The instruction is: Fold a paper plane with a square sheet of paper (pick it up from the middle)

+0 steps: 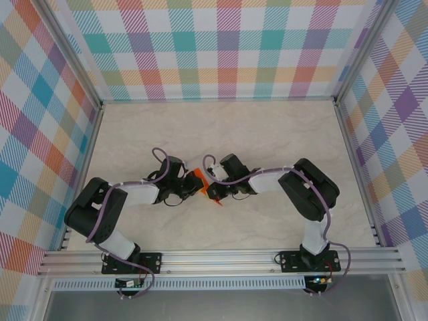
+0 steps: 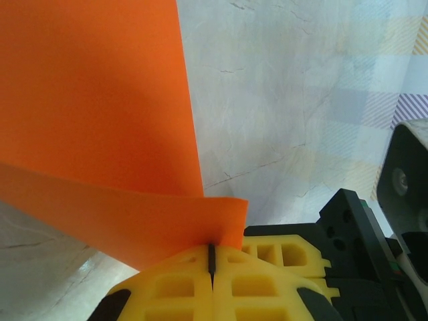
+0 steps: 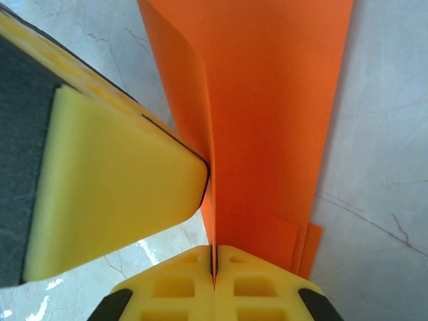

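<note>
The orange sheet of paper (image 1: 196,179) is held between my two grippers just above the table, left of centre. It is folded into a long creased shape with several layers (image 3: 267,120). My left gripper (image 2: 212,257) is shut on one edge of the paper (image 2: 100,100), which spreads up and to the left. My right gripper (image 3: 213,262) is shut on the fold line, with the paper running away from it. The left gripper's yellow finger (image 3: 114,180) presses against the paper close beside the right one. From above, the two grippers (image 1: 189,184) (image 1: 212,190) nearly touch.
The pale marble-patterned table (image 1: 267,127) stretches behind and to both sides of the grippers. Chequered walls (image 1: 221,47) and aluminium posts enclose it. A metal rail (image 1: 221,257) runs along the near edge at the arm bases.
</note>
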`<state>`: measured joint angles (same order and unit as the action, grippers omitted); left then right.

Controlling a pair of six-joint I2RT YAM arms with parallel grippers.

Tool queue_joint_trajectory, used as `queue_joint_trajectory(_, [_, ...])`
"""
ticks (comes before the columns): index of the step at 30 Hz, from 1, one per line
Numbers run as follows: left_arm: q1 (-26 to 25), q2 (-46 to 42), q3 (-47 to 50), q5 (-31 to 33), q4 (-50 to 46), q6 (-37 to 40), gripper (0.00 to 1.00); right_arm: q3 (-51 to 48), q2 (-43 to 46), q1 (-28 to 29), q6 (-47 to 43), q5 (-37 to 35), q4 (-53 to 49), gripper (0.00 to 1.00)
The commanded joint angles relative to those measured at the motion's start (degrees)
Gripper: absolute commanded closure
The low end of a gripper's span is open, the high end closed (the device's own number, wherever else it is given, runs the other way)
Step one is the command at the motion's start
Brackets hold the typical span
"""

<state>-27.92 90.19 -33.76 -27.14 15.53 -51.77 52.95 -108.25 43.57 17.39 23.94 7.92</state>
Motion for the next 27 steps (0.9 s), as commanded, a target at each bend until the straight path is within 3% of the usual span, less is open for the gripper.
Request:
queue_joint_trajectory(1, [0.42, 0.52, 1.39, -0.55, 1.60, 0.46, 0.96, 1.01, -1.69, -0.66, 1.59, 2.46, -0.97, 1.00])
queue_joint_trajectory(27, [0.41, 3.45, 1.19, 0.24, 2.68, 1.41, 0.97, 4.11, -4.70, -2.98, 5.15, 8.88, -4.55, 1.00])
